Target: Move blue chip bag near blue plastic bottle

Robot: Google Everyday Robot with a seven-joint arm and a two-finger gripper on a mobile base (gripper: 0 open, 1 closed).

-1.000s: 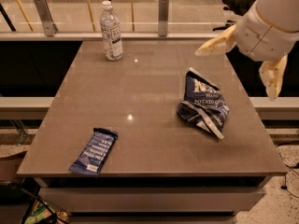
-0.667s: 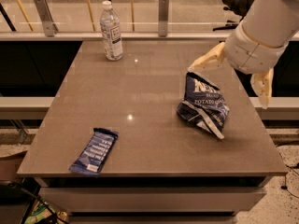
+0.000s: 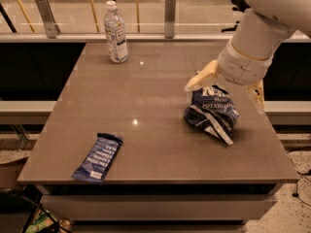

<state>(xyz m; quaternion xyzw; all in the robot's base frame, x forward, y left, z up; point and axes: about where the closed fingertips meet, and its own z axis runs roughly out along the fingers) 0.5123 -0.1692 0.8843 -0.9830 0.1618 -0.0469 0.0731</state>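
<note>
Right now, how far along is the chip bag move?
Done: nothing delivered. The blue chip bag lies on the right side of the table, far from the blue plastic bottle at the back left. In hand: the gripper is at the bag's far edge, jaws open either side, not closed on it. Left: grasp, carry across, set down beside the bottle.

Brown table — glass railing (behind)
</note>
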